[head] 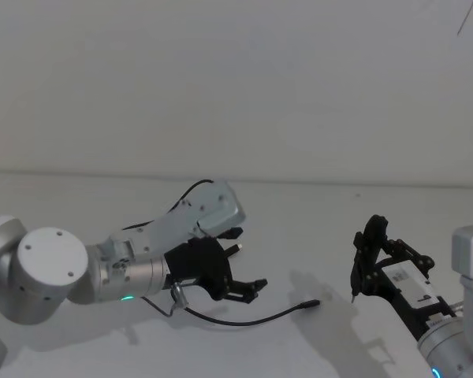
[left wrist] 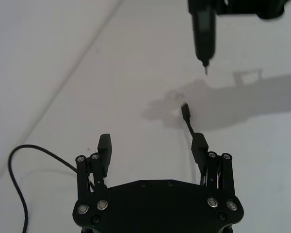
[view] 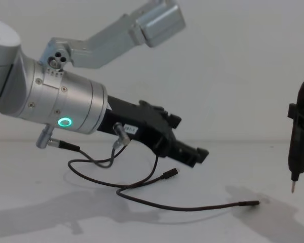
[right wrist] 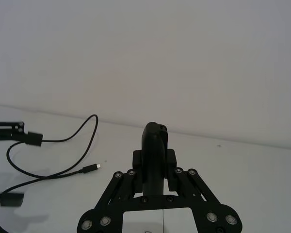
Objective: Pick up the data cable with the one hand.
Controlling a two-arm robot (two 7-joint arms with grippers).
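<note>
Data cable (head: 252, 321) lies on the white table (head: 315, 350) in the lower centre of the head view, a thin black cord sagging in a shallow curve. One slim plug (head: 309, 302) at its end rests flat on the table, pointing toward the right of the frame. In the chest view the data cable (view: 192, 207) runs along the table across the lower middle, with a second plug (view: 171, 173) raised slightly above the surface.

Just above the cord is the left gripper (head: 248, 269), its two fingers spread wide and holding nothing. In the left wrist view the left gripper (left wrist: 152, 141) shows both fingers apart, and the cord passes behind one fingertip, with its plug (left wrist: 185, 111) beyond. The chest view shows the left gripper (view: 190, 139) off the table, angled down and toward the right. Its arm enters from the left edge as a fat silver cylinder with a green ring light (view: 65, 122) lit. A short grey wire (view: 116, 147) hangs at the wrist.

At the lower right of the head view, well apart from the cord, is the right gripper (head: 370, 260). Its fingers are drawn together on a slim black tool (view: 296, 147), which hangs tip down above the table.
</note>
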